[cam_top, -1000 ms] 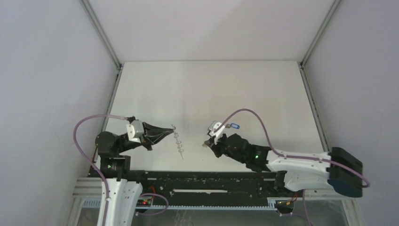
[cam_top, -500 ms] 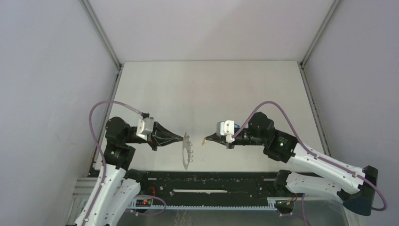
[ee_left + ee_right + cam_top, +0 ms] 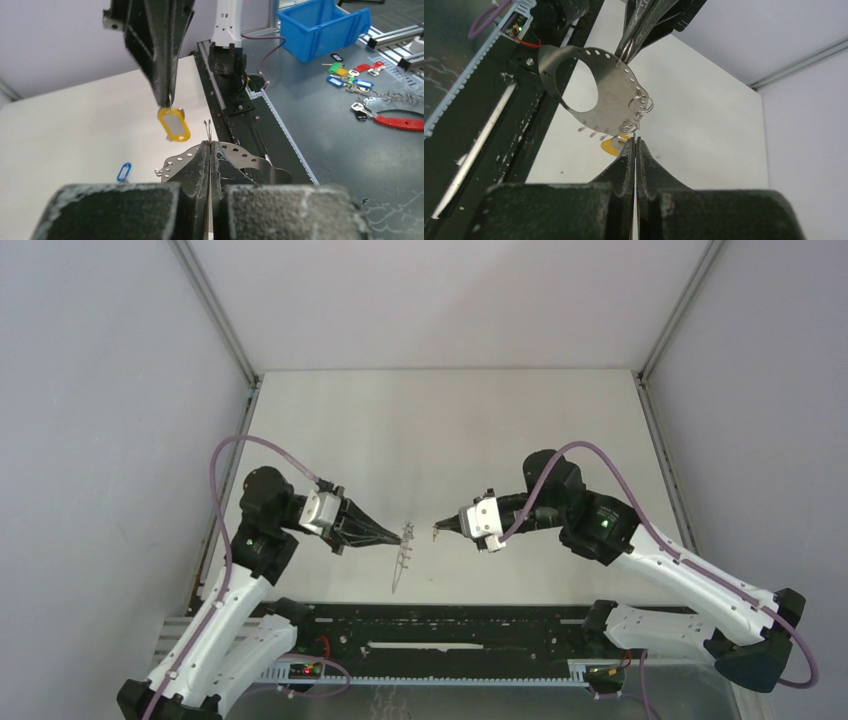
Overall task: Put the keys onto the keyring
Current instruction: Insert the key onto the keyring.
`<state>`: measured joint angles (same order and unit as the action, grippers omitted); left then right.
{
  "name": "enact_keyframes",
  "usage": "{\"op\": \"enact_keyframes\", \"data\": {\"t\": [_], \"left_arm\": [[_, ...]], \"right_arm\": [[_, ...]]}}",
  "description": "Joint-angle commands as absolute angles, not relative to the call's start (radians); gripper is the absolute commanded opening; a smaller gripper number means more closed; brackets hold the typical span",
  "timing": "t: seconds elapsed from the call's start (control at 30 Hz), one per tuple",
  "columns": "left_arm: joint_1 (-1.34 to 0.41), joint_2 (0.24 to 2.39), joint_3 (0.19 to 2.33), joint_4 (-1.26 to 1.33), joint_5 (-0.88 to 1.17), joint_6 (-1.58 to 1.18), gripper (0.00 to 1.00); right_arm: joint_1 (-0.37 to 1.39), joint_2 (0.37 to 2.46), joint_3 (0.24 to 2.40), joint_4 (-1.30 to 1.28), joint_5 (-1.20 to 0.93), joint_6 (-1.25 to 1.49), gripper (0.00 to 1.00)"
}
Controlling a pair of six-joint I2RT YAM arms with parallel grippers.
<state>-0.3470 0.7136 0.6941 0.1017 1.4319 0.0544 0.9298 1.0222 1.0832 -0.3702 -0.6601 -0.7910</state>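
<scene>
From above, the left gripper [image 3: 398,536] pinched the keyring [image 3: 402,558], hanging edge-on at centre frame. The right gripper [image 3: 439,531] faced it, just apart, tips pressed together.

Left wrist view: jaws clamped on the hoop's rim. Up at middle, the other gripper pinched the yellow key [image 3: 174,124]. The blue key [image 3: 124,171] lay on the table [image 3: 75,125], lower left.

Right wrist view: the hoop filled upper centre, and yellow peeked beside the closed fingers.
</scene>
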Motion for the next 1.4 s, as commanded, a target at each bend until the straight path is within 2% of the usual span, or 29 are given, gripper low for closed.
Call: {"op": "enact_keyframes", "data": {"t": [0.0, 0.37, 0.73, 1.37], "left_arm": [[-0.392, 0.718, 0.755, 0.126, 1.473, 0.161, 0.00], [-0.449, 0.740, 0.768, 0.123, 1.449, 0.310, 0.00], [-0.457, 0.751, 0.768, 0.122, 1.451, 0.284, 0.00], [-0.458, 0.762, 0.773, 0.100, 1.415, 0.261, 0.00]], "right_arm": [[0.957, 0.993, 1.122, -0.397, -0.651, -0.928, 0.00], [1.081, 0.985, 1.161, -0.413, -0.554, -1.021, 0.00], [1.137, 1.007, 1.167, -0.383, -0.469, -1.069, 0.00], [1.177, 1.032, 1.184, -0.382, -0.477, -1.081, 0.00]]}}
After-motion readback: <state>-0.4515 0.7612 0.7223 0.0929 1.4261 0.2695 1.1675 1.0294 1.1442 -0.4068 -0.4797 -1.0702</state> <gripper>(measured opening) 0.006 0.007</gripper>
